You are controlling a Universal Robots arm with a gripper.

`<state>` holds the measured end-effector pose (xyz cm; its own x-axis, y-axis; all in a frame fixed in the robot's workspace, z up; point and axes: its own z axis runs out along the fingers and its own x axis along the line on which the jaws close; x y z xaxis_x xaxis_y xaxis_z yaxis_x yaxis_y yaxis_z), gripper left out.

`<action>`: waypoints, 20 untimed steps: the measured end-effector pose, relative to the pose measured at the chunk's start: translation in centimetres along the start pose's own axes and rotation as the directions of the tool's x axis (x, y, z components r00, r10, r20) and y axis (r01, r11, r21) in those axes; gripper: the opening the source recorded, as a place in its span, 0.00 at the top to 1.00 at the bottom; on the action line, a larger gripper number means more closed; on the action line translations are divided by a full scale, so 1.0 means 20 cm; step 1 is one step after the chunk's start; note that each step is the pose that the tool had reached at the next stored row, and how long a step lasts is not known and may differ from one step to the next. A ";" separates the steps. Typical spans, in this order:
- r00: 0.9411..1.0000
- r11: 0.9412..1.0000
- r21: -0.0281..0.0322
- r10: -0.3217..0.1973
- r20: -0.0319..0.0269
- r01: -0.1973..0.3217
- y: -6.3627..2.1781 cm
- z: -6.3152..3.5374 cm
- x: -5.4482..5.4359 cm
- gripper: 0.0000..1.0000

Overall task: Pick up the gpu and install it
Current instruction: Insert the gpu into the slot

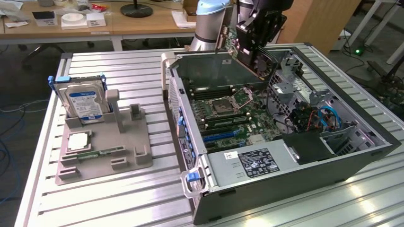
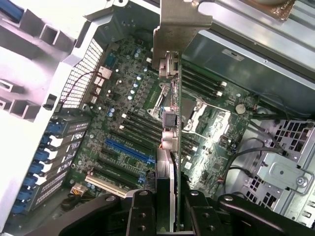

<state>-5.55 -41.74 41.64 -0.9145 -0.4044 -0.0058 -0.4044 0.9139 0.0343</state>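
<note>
One gpu [image 2: 167, 162] hangs edge-on above the open computer case [image 1: 315, 179]. Your gripper [image 2: 166, 206] is narrowed onto it, a finger on each face. That hold probably keeps the card's edge free to meet a slot on the motherboard [image 2: 123, 118] inside the case. Beside the case, one grey holder [image 1: 104, 163] carries one hard drive [image 1: 85, 104], one memory stick [image 1: 101, 153] and one processor chip [image 1: 77, 141], parked clear of the work.

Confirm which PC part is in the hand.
The gpu, clamped edge-on in the hand over the open case; the hard drive, CPU and memory stick sit in the grey holder.
</note>
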 end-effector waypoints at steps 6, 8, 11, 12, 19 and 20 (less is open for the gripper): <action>1.000 1.000 0.000 -0.026 -0.001 0.026 -0.004 0.000 0.00 0.73; 0.999 0.999 0.000 -0.035 -0.001 0.035 -0.005 0.000 0.00 0.73; 0.999 0.999 0.000 -0.049 -0.002 0.049 -0.007 0.000 0.00 0.73; 0.999 0.999 0.000 -0.053 -0.002 0.053 -0.008 0.000 0.00 0.73; 0.997 0.997 -0.001 -0.081 -0.003 0.081 -0.013 0.000 0.01 0.73; 0.996 0.996 -0.001 -0.084 -0.003 0.084 -0.014 0.000 0.01 0.73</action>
<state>-5.54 -42.04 41.64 -0.8773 -0.4798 -0.0059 -0.4797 0.8767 0.0343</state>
